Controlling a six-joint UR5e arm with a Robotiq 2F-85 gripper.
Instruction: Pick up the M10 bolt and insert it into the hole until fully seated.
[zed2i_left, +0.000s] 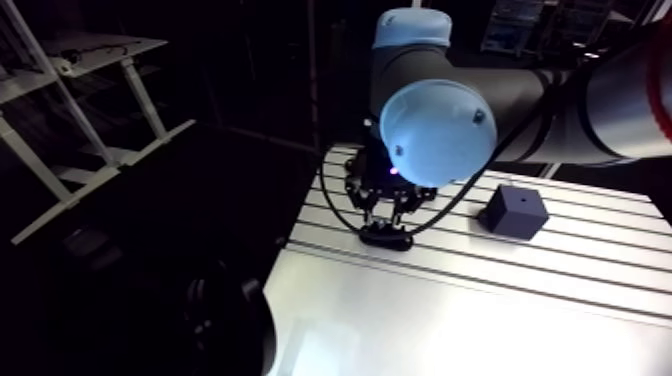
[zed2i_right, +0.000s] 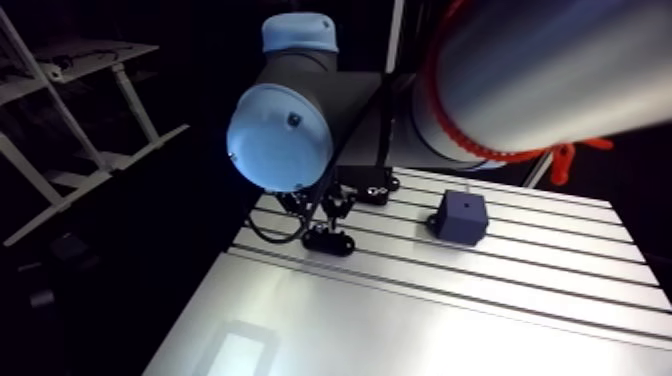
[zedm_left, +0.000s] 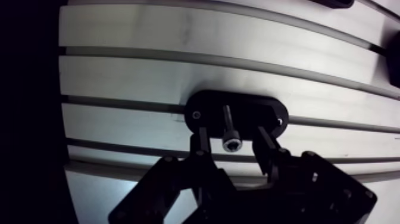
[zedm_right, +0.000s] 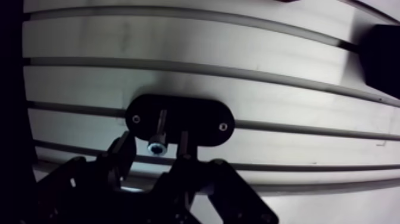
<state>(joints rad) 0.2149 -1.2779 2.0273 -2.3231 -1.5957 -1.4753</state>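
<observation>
In the arm view my gripper (zed2i_left: 386, 212) hangs straight down over a black oval holder (zed2i_left: 386, 237) that sits near the edge of the slotted table (zed2i_left: 570, 262). I judge the wrist is kept vertical so that I come onto the bolt squarely. Well apart from the holder, further along the slots, stands a dark block (zed2i_left: 513, 211) with a small hole in its top face. That hole is probably where the bolt must go, and the block is set clear of the holder so that I have room to carry across.

In the wrist view the M10 bolt (zedm_left: 228, 126) is in the holder, right between my fingers (zedm_left: 200, 140). Its socket head faces up toward me and its shank runs away into the black plate. It looks to be standing in the holder rather than lying flat, though I cannot be sure from this angle. The holder appears screwed down at each end, which would keep the bolt in a known place.

My fingers are spread, one on each side of the head, with a gap showing on both sides, so I am not yet gripping anything. They straddle the head evenly, so closing should catch it centred and not knock it askew. I judge this to be the moment just ahead of the grasp, with the lift, the carry and the insertion all yet to do.
</observation>
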